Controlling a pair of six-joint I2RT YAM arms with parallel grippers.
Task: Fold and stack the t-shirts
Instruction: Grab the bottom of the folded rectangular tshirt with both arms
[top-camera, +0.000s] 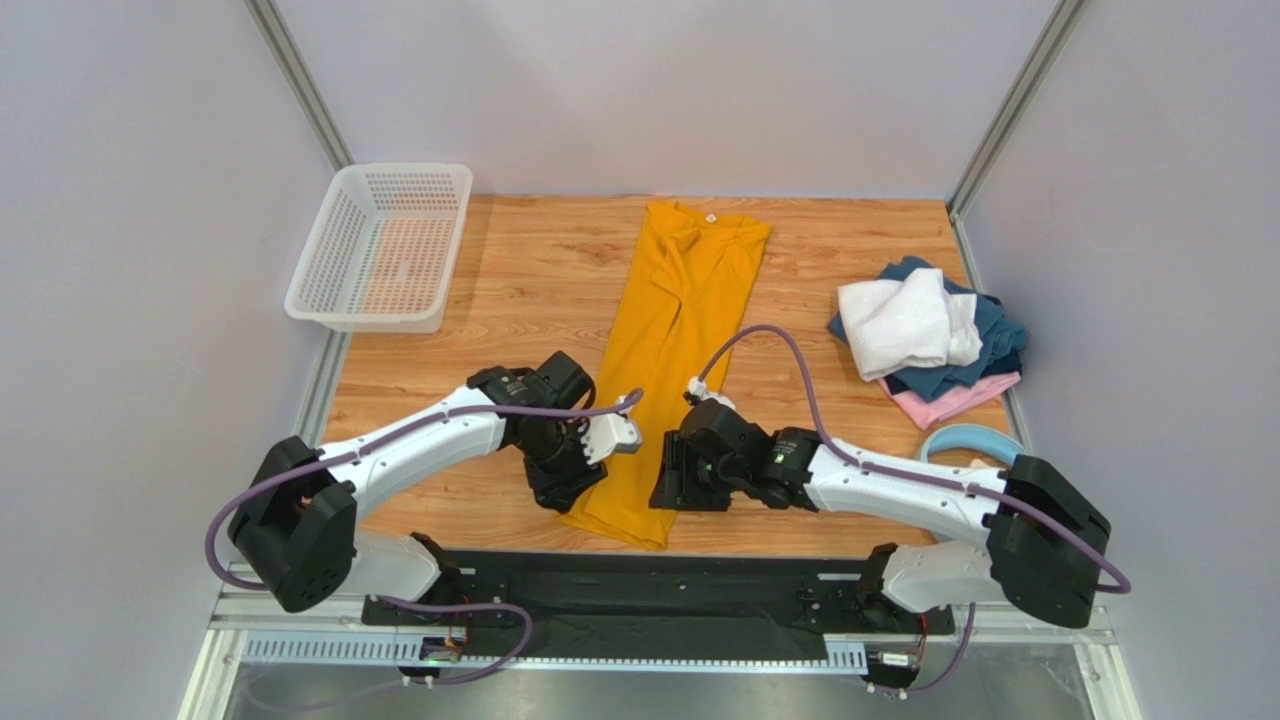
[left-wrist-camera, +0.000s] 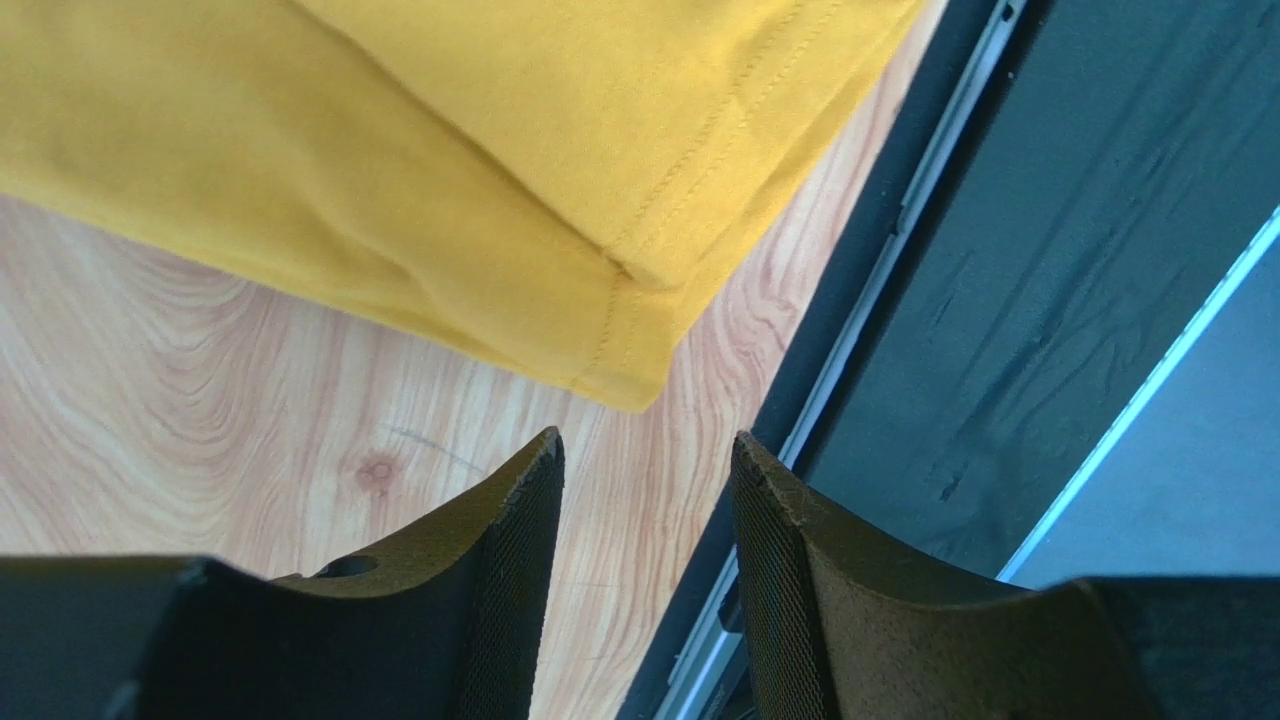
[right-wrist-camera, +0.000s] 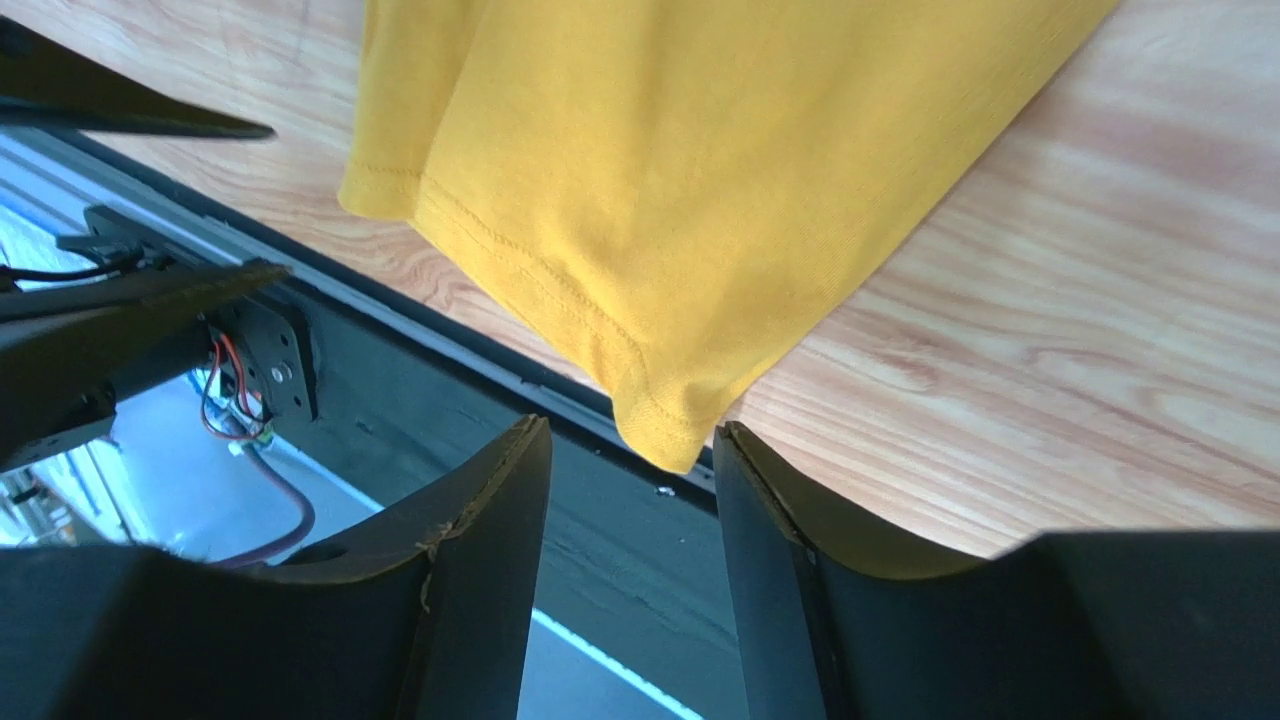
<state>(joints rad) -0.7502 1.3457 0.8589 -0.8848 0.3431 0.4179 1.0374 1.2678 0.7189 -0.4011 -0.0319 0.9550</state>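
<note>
The mustard-yellow t-shirt (top-camera: 676, 353) lies folded into a long strip down the middle of the table (top-camera: 511, 285), collar at the far end, hem at the near edge. The left gripper (left-wrist-camera: 646, 450) and right gripper (right-wrist-camera: 631, 432) hover just beside its two hem corners, each with fingers apart and nothing clamped. The heap of other t-shirts (top-camera: 902, 323) sits at the right, and the white basket (top-camera: 323, 255) stands at the far left.

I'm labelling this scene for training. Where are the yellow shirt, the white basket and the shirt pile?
Yellow shirt (top-camera: 661, 345): top view, mid-body of the cloth.
White basket (top-camera: 323, 248): top view, its left wall.
Shirt pile (top-camera: 902, 323): top view, white shirt on top.
</note>
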